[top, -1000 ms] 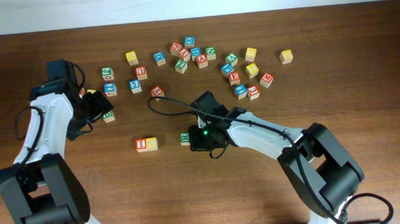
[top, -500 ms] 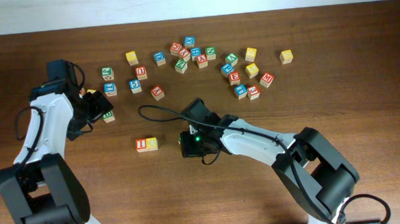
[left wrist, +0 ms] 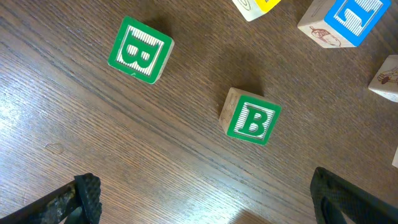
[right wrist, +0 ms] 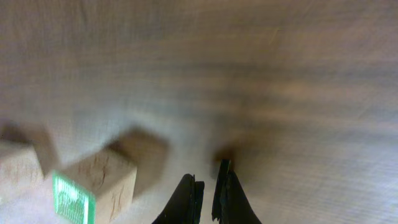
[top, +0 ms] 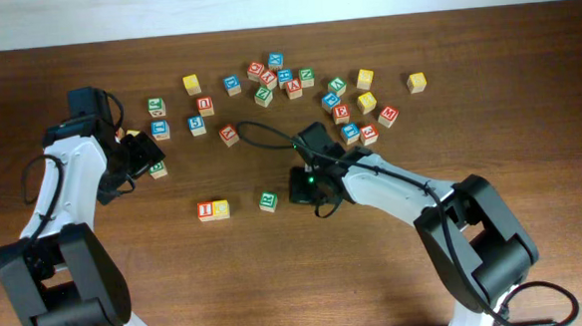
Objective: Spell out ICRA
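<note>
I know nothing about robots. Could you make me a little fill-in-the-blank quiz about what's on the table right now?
1. Each green cube in the left wrist view shows the letter ___.
2. The left gripper is wide ___.
3. The right gripper is ___ and holds nothing.
4. The red I cube touches a neighbour cube whose top is ___.
Missing words: B; open; shut; yellow.

- Left arm (top: 69, 165): I hold it up along my left side, wrist bent inward toward the middle.
- Left gripper (left wrist: 208, 204): pointing straight down, fingers (left wrist: 86, 194) spread as wide as they go, nothing between them.
- Right arm (top: 384, 188): stretched low from my lower right toward the centre, cable looping above the wrist.
- Right gripper (right wrist: 208, 198): pointing down, jaws pressed together, holding nothing.
</note>
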Motion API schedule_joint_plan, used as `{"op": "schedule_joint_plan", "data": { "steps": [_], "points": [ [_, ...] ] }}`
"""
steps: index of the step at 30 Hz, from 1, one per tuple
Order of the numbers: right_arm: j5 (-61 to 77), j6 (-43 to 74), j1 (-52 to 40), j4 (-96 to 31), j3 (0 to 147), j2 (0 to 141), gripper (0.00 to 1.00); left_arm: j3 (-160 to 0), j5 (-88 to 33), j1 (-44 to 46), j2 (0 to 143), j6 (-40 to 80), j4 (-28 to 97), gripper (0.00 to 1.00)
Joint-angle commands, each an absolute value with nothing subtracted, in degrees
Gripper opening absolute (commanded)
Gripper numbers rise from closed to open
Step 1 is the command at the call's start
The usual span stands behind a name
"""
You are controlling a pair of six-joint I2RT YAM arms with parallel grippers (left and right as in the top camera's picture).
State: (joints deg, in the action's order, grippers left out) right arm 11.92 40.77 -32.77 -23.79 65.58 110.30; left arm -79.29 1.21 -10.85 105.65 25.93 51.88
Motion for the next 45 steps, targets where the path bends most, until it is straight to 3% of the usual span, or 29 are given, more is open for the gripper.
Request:
{"op": "schedule_joint_plan", "data": {
  "steps": [1, 13, 45],
  "points": [
    [3.0, 40.8, -32.2, -20.5, 64.3, 112.0, 0.04, -79.8, 0.8, -10.9, 105.8, 25.6, 51.9, 0.99],
    [2.7, 40.7, -32.2, -9.8, 64.3, 112.0, 0.04, -79.8, 0.8, -10.9, 105.8, 25.6, 51.9, 0.99],
    [9.8, 39.3, -36.5, -10.1, 64.3, 112.0, 0.05, -79.8, 0.8, -10.9, 105.8, 25.6, 51.9, 0.99]
  ]
}}
